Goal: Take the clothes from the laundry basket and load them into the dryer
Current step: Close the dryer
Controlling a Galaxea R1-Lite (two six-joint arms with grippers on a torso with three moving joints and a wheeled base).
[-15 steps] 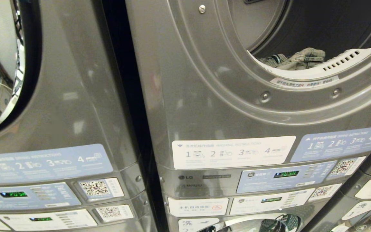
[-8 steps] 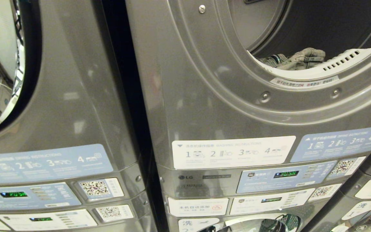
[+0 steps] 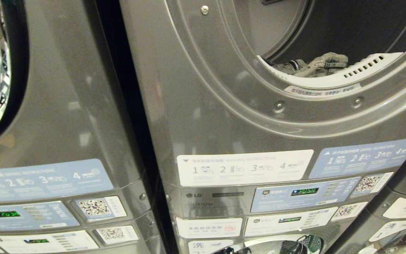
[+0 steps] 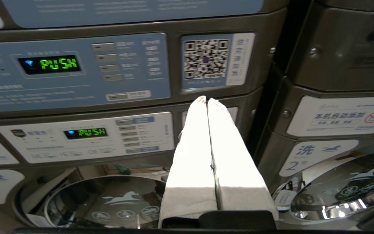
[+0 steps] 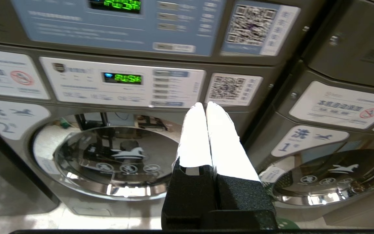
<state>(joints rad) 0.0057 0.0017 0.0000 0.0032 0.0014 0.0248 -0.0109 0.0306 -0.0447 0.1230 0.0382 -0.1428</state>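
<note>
The grey dryer (image 3: 224,106) fills the head view, its round opening (image 3: 330,81) at the upper right with the door out of sight. Olive-grey clothes (image 3: 315,65) lie at the front of its dark drum. The laundry basket is out of view. Neither arm shows in the head view. In its wrist view my left gripper (image 4: 205,99) is shut with nothing between its white fingers, level in front of a control panel (image 4: 76,68). My right gripper (image 5: 205,104) is also shut and empty, in front of the lower washer's panel (image 5: 122,84).
A second stacked machine (image 3: 58,106) stands to the left across a dark gap (image 3: 125,106). Round chrome washer doors (image 5: 109,159) (image 4: 102,201) sit closed below the panels. A small green perforated piece (image 5: 283,224) peeks beside the right gripper's base; what it is I cannot tell.
The whole head picture has slid a little to the left, so the camera has shifted right. The clothes in the drum lie as before.
</note>
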